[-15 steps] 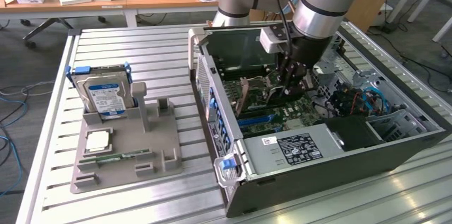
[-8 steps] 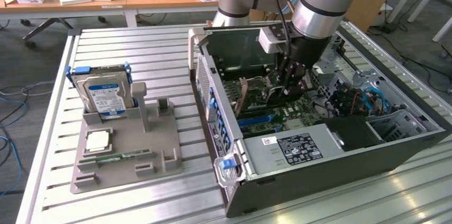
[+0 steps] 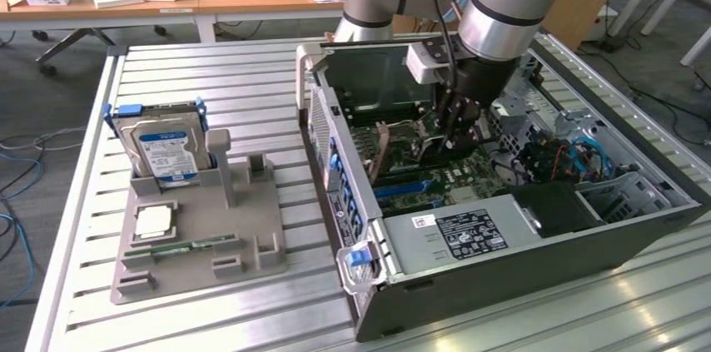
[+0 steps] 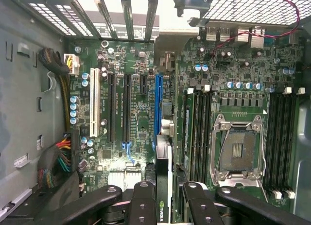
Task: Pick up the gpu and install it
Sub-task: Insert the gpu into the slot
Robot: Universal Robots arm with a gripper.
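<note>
Beside the computer case [image 3: 522, 285] stands one grey holder [image 3: 211, 219] carrying one hard drive [image 3: 166, 148], one processor chip [image 3: 153, 220] and one memory stick [image 3: 183, 245]. Inside the case are one motherboard [image 4: 141, 113], one empty processor socket [image 4: 239, 149], one white expansion slot [image 4: 95, 103], one blue slot [image 4: 158, 106] and one gpu [image 4: 164, 176].

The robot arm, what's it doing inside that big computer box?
It is putting a part into the open computer case. The gripper is shut on the graphics card, holding the thin card edge-on down inside the case. The card sits in line with the long blue slot on the green board. Whether it is pushed in, I cannot tell. A hard drive stands in the gray holder outside, on the exterior view's left.
</note>
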